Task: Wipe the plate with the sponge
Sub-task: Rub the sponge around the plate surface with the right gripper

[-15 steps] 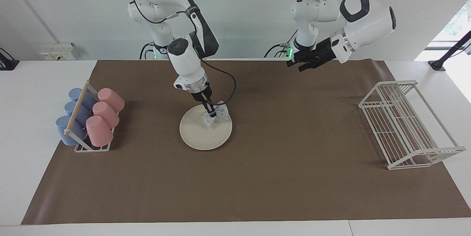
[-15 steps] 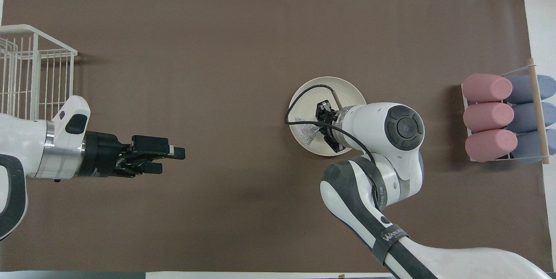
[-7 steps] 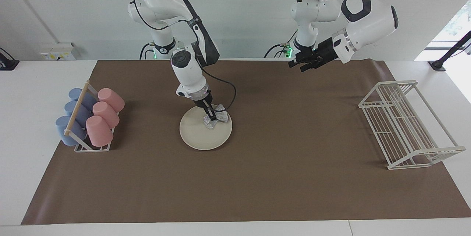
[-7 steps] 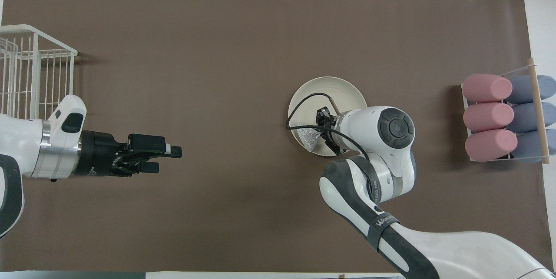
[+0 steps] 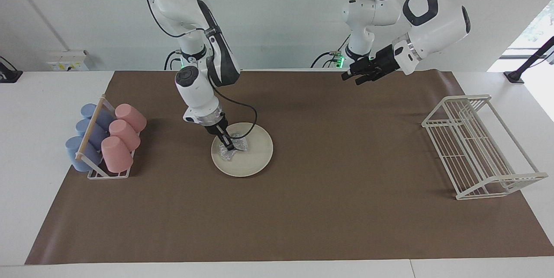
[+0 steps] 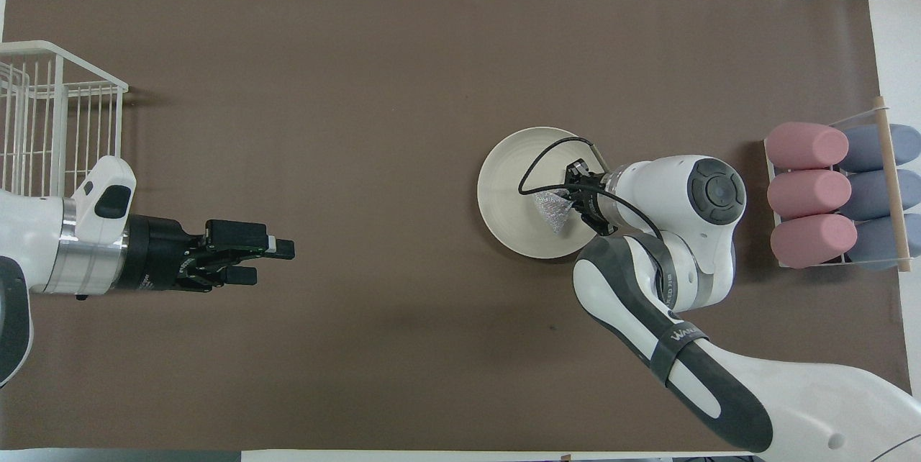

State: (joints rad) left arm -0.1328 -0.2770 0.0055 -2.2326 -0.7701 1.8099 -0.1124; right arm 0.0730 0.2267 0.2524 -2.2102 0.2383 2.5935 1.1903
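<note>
Facing view gives me the right gripper [image 5: 228, 145] clamped on the silvery-grey sparkly mesh sponge [image 5: 234, 147], pressing it onto the round cream-white dinner plate [image 5: 251, 159], on the part of the plate toward the right arm's end of the table. My left gripper [image 5: 351, 75] waits in the air over the brown mat [image 5: 303, 208], fingers spread wide and holding nothing, well apart from the plate.

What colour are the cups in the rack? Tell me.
Three pink cups and three blue cups; the facing view shows them best.
</note>
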